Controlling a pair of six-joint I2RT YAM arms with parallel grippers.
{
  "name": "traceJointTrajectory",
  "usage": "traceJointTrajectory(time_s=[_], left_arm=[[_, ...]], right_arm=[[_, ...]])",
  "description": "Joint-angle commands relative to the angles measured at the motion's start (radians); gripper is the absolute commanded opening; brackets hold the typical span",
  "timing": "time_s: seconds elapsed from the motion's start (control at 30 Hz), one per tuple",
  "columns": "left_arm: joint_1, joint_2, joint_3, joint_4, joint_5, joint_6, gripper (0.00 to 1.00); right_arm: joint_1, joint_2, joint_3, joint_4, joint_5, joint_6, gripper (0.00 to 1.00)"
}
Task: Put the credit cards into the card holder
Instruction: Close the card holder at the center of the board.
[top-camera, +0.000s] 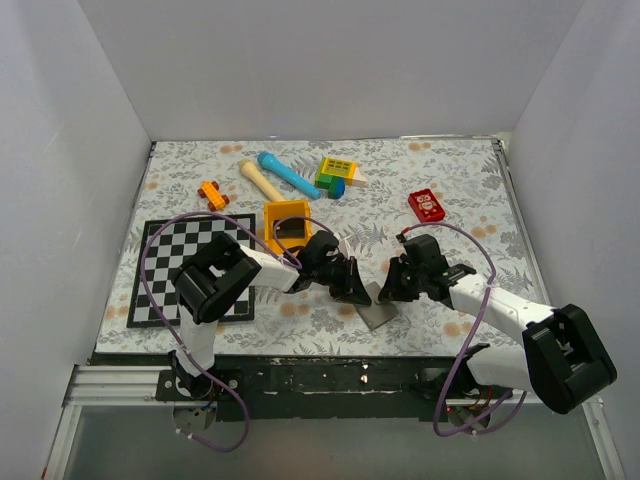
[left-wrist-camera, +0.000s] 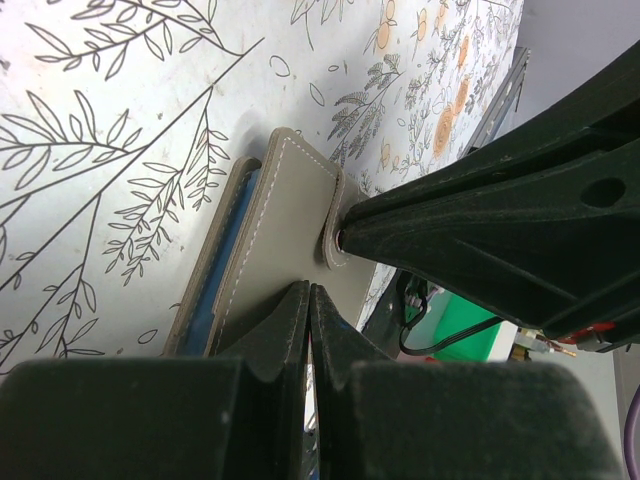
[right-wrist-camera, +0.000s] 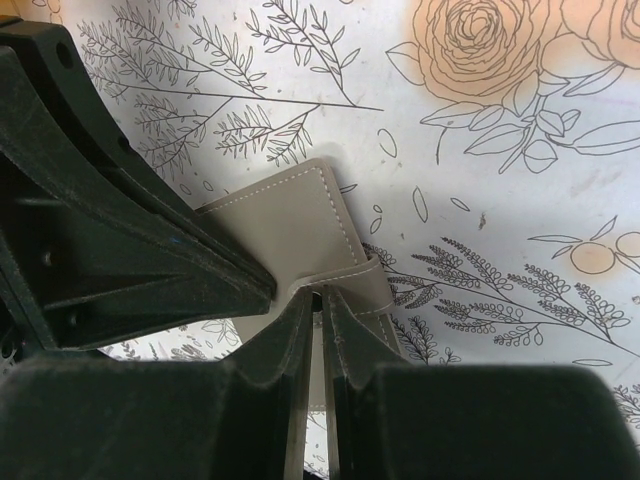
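Working to open the card holder (right-wrist-camera: 290, 225), two robot arms flanked the closed grey wallet where it lay flat on the floral table cover (top-camera: 450, 180), close to the near edge. The right gripper (right-wrist-camera: 320, 300), jaws drawn narrow, appeared to pinch the snap tab (right-wrist-camera: 368, 285) curling off the wallet's side. The left gripper (left-wrist-camera: 309, 295), fully closed, set its joined fingertips against the wallet's cover from the opposite side; whether any leather was caught between them could not be told. The wallet sat directly beneath both grippers, touching each, with a bluish pocket edge showing along its fold.

The unfastening step looked to be in hand. The next move likely called for a peel of the tab off its stud while the left arm braced the cover. A dark flat shape, judged to be the credit cards (top-camera: 290, 229), rested in an orange tray (top-camera: 270, 215) well apart, behind the left arm. Neither gripper held a card.
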Motion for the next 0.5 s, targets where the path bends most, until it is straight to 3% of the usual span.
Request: traceJointTrajectory(time_s=[0.0,0.47], left_arm=[[0.012,0.059,-0.005,-0.083,-0.158,0.055,0.00],[0.013,0.059,-0.006,-0.083,-0.157,0.055,0.00]], right_arm=[[0.049,0.029,0.002,-0.041,-0.043,-0.011,0.15],[0.164,0.057,0.039,-0.137,0.115,-0.022,0.15]])
